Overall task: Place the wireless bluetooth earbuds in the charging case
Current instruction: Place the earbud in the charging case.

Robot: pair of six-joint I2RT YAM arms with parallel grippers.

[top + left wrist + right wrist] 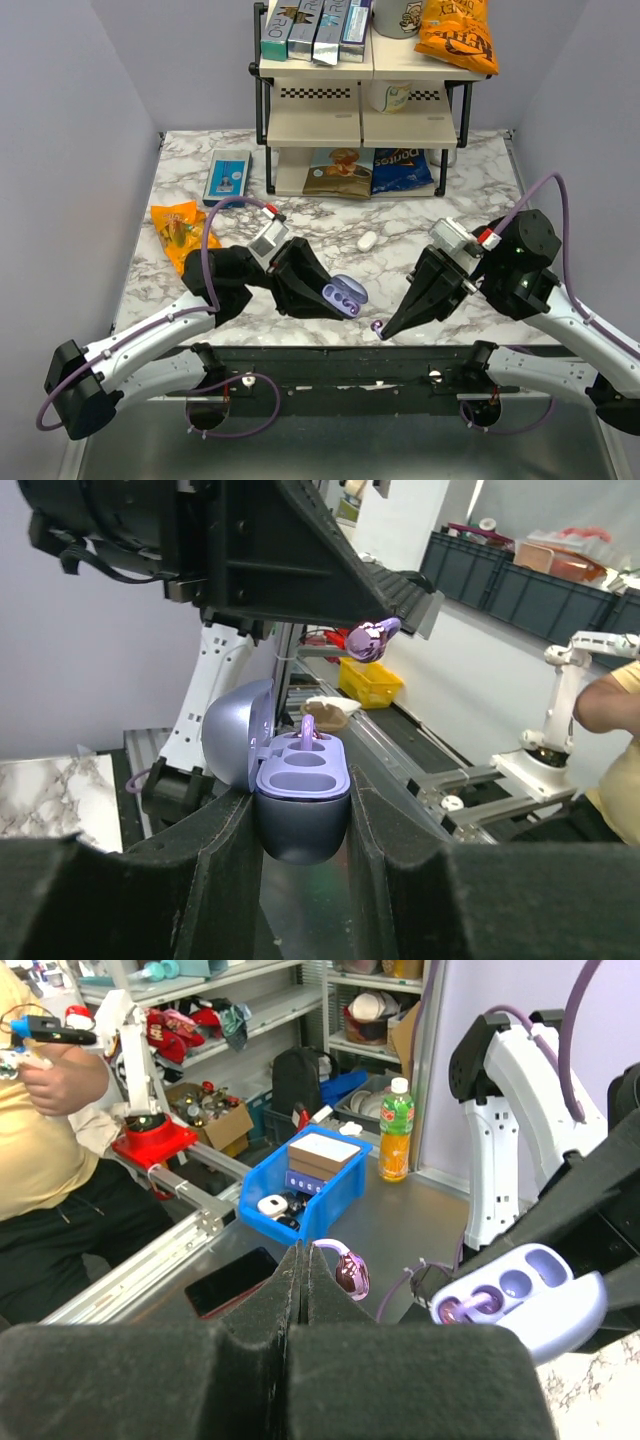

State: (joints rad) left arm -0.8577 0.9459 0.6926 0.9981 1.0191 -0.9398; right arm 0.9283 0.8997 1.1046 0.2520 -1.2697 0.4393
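Left fingers (200, 880) clamping glossy round case (300, 815), right fingers (250, 1360) pinching tiny purple earbud (351, 1271)

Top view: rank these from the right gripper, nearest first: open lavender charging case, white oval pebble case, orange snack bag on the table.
1. The round lavender-blue charging case, lid open, just left of the right gripper.
2. The white oval pebble-shaped case, mid-table, farther back.
3. The orange snack bag, lying near the table's left edge.

Open lavender charging case (300, 805) aloft, one purple earbud (308, 730) in its socket; second earbud (372, 638) nearby, outside.
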